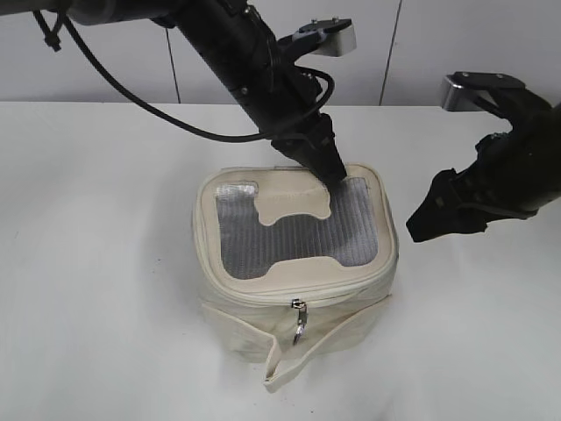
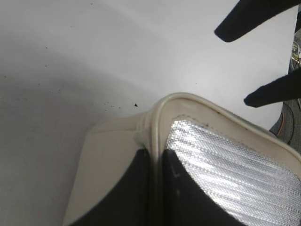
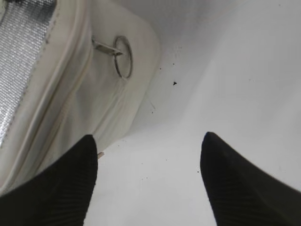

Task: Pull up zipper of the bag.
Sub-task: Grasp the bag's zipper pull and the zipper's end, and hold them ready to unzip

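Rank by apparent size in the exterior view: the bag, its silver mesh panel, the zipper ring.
1. bag
2. silver mesh panel, which covers only part of the bag's lid
3. zipper ring, a small loop on the front

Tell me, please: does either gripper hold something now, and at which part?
The left gripper is clamped on the bag's lid rim at the back edge. The right gripper is open above the table, holding nothing.

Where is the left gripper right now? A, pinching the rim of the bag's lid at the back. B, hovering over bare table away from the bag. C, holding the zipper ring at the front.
A: in the left wrist view the left gripper has its fingers on either side of the cream rim of the bag, while the zipper ring hangs free at the front.
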